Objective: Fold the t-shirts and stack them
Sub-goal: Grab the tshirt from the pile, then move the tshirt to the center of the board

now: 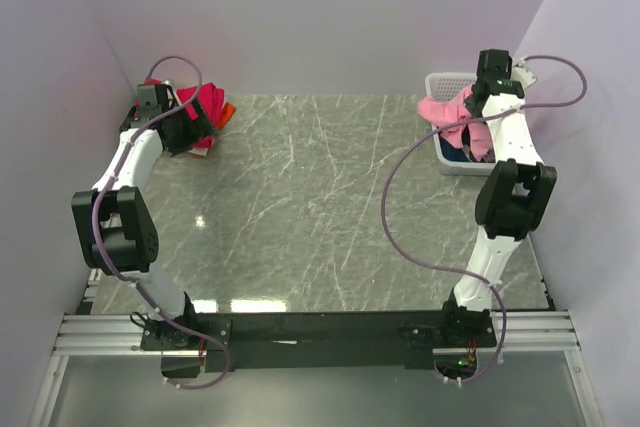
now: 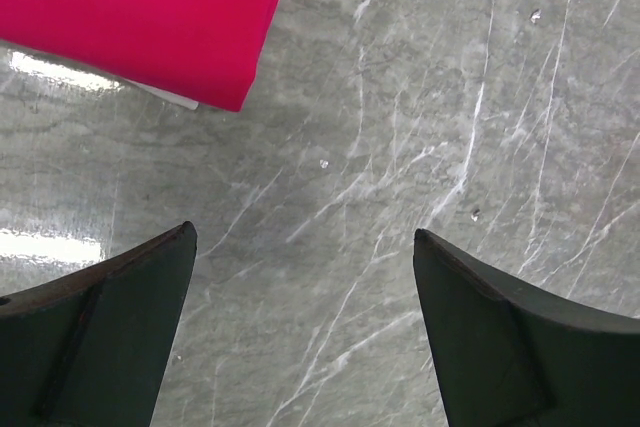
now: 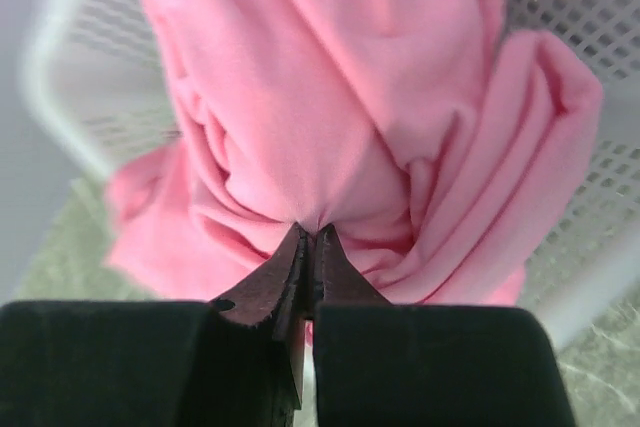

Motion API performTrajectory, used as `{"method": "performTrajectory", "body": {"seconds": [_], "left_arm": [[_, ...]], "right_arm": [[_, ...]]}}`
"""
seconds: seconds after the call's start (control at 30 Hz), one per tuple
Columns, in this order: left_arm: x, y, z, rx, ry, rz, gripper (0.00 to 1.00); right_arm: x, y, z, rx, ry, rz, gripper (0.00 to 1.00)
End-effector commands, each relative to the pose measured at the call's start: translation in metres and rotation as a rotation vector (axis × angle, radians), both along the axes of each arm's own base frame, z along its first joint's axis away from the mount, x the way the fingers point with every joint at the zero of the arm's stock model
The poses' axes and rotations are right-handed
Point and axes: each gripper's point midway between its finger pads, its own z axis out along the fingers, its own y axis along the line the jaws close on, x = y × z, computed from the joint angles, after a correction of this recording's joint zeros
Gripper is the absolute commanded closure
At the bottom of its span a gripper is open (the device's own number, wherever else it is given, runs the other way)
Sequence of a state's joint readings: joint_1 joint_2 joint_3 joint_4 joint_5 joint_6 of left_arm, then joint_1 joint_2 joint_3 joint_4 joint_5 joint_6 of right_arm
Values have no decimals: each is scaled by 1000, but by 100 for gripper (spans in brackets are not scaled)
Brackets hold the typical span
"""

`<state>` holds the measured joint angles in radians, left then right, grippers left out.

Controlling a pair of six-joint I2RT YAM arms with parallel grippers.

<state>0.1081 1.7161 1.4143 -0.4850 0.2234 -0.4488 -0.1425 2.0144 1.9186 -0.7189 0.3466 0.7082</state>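
From above I see my right gripper [image 1: 470, 107] reaching into the white plastic mesh basket [image 1: 445, 82]; the left wrist shows my left gripper [image 2: 305, 237] wide open just beside the magenta-red cloth t-shirt [image 2: 140, 17]; the right wrist shows the right jaws pinching the light pink cloth t-shirt [image 3: 350, 117], presumably to lift it out.

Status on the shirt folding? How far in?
Looks done: red shirt lies flat at the far left corner, orange shirt showing at its edge. In hand: right gripper is pinched on the pink shirt, bunched over the basket. Left: fold pink, then the blue shirt in the basket. Left gripper is open over bare table.
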Motion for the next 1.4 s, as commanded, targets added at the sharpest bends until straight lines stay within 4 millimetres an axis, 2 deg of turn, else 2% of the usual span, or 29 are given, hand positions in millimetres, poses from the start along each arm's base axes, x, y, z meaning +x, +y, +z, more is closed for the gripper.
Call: {"method": "performTrajectory", "body": {"seconds": [0.0, 0.03, 0.07, 0.13, 0.17, 0.2, 0.23, 0.27, 0.37, 0.43, 0.47, 0.5, 0.6, 0.63, 0.7, 0.73, 0.8, 0.87, 0.9, 0.93, 1.0, 1.03, 1.1, 1.13, 1.2, 1.23, 1.3, 1.33, 1.37], "left_arm": [[2, 1, 30, -11, -85, -11, 5], [1, -1, 37, -19, -103, -9, 5], [-1, -1, 38, -27, -108, -11, 5], [-6, -5, 43, -42, -115, -17, 5], [-7, -5, 45, -45, -120, -17, 5], [-9, -6, 50, -45, -132, -21, 5], [-10, -7, 53, -44, -139, -24, 5], [-10, -7, 56, -44, -145, -25, 5], [-11, -9, 72, -47, -173, -34, 5], [-10, -9, 84, -57, -195, -29, 6], [-10, -11, 87, -63, -200, -29, 5], [-11, -11, 92, -68, -213, -28, 6], [-19, -14, 104, -78, -243, -31, 5], [-24, -14, 111, -73, -260, -29, 5], [-33, -13, 115, -58, -266, -22, 5], [-37, -12, 113, -50, -260, -22, 5], [-46, -12, 107, -44, -242, -16, 5], [-53, -14, 94, -55, -213, -19, 5], [-56, -15, 92, -61, -211, -19, 6], [-59, -16, 92, -65, -214, -15, 6], [-66, -18, 84, -75, -202, -21, 6], [-69, -19, 80, -74, -198, -25, 6], [-76, -20, 72, -59, -185, -32, 7], [-78, -22, 68, -43, -179, -33, 7], [-83, -27, 57, -21, -157, -49, 7], [-85, -39, 54, -15, -151, -81, 7], [-86, -53, 42, -20, -126, -122, 7], [-90, -73, 39, -33, -115, -180, 7], [-91, -79, 34, -39, -101, -201, 8]], "right_arm": [[-5, 12, 118, -131, -260, -1, 100], [-9, 12, 131, -160, -283, -17, 100], [-15, 20, 155, -179, -331, -2, 100], [-27, 31, 188, -222, -396, 5, 100], [-32, 32, 201, -237, -421, 3, 100], [-35, 44, 212, -246, -447, 27, 100], [-44, 48, 235, -273, -497, 36, 100], [-48, 64, 246, -280, -526, 69, 100], [-62, 92, 288, -312, -627, 149, 100], [-70, 127, 311, -314, -684, 242, 100], [-72, 140, 316, -313, -696, 276, 100], [-76, 169, 322, -295, -718, 346, 100], [-83, 214, 334, -256, -757, 461, 100], [-88, 240, 339, -226, -776, 521, 100], [-94, 270, 340, -187, -788, 590, 100], [-99, 292, 338, -147, -791, 643, 100], [-101, 306, 325, -105, -766, 671, 100], [-100, 316, 290, -35, -685, 675, 99], [-100, 317, 275, -34, -649, 678, 95], [-99, 317, 239, -46, -557, 688, 76], [-100, 312, 194, -65, -423, 691, 52], [-107, 307, 147, -68, -267, 675, 44], [-117, 300, 103, -72, -129, 674, 41], [-130, 295, 65, -83, -23, 673, 41], [-148, 301, 32, -30, 59, 719, 41], [-161, 299, 8, -3, 93, 726, 41], [-180, 309, -5, 83, 94, 784, 41], [-190, 307, -29, 105, 121, 777, 41], [-198, 308, -38, 129, 133, 786, 42]]}}
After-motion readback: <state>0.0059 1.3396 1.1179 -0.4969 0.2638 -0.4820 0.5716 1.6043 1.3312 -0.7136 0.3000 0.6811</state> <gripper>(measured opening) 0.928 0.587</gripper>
